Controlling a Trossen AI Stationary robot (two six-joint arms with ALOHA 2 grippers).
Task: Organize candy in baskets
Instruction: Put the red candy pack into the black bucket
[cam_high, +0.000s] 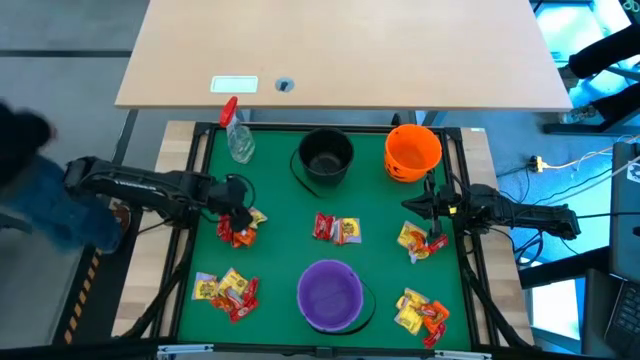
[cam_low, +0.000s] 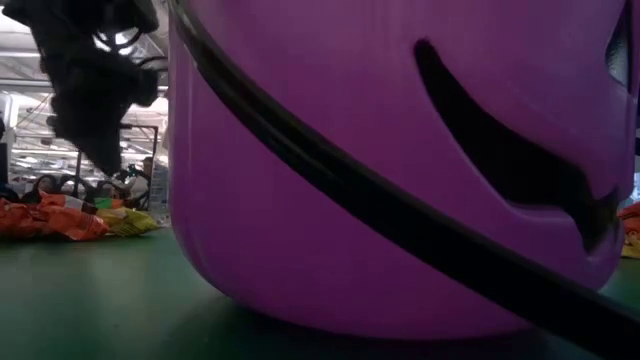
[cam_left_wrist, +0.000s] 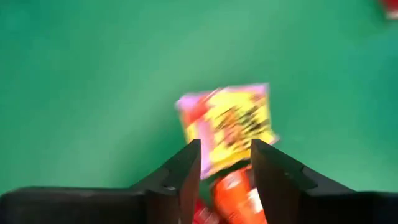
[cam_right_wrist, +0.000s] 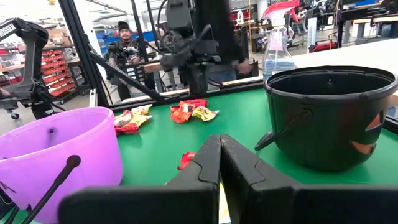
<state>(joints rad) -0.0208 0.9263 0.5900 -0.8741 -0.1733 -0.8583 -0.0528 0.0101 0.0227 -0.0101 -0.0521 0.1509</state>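
Left gripper (cam_left_wrist: 225, 171): fingers apart, straddling candy (cam_left_wrist: 229, 124) directly beneath; bare green desk (cam_left_wrist: 93, 81) all around.
Right gripper (cam_right_wrist: 219, 163): fingers together, empty; black bucket (cam_right_wrist: 329, 115) close beside.

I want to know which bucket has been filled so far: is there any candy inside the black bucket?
No. In the high view the black bucket shows only its bare dark bottom, with no packets in it.

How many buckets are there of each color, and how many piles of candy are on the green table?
Black bucket: 1
Orange bucket: 1
Purple bucket: 1
Candy piles: 5, at far left, middle, right, near left and near right
Spray bottle: 1
Total: 9
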